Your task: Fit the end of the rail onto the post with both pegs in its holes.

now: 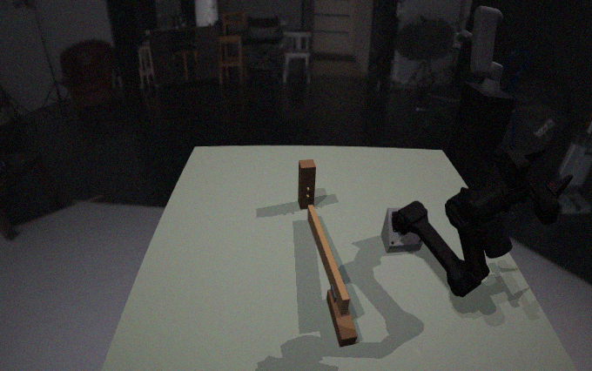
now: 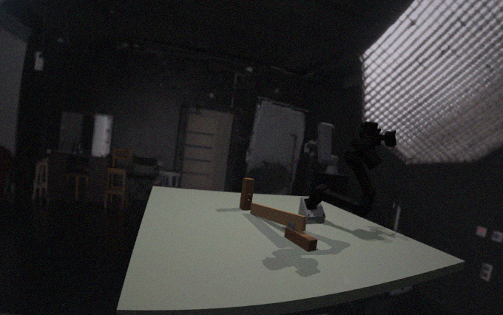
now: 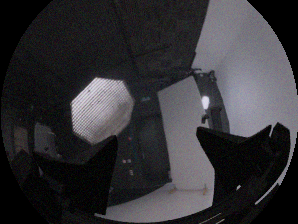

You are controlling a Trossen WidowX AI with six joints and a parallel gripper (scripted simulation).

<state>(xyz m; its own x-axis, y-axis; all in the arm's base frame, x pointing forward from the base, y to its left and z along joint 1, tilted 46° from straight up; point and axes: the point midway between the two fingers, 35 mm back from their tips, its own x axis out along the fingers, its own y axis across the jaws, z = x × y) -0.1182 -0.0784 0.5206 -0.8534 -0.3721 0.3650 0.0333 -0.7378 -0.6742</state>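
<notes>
The wooden rail (image 1: 327, 253) (image 2: 276, 215) slopes down from the footboard block (image 1: 340, 325) (image 2: 299, 239) toward the short upright post (image 1: 302, 181) (image 2: 245, 192). Its far end sits in the grey bracket (image 1: 333, 293) (image 2: 291, 225) on the block. Its other end is down at the table by the foot of the post, below two small pegs (image 1: 307, 189) on the post's face. Contact between rail and post cannot be told. My gripper (image 3: 158, 136) is open and empty, raised high at the right in the top and exterior views, well away from the rail. The wrist view shows no rail or post.
The pale table (image 1: 209, 271) (image 2: 185, 267) carries the post, the block and the arm's grey base (image 1: 400, 243) (image 2: 313, 216), which stands right of the rail in the top view. The folded arm rises beyond the base at the right. Arm shadows fall near the block.
</notes>
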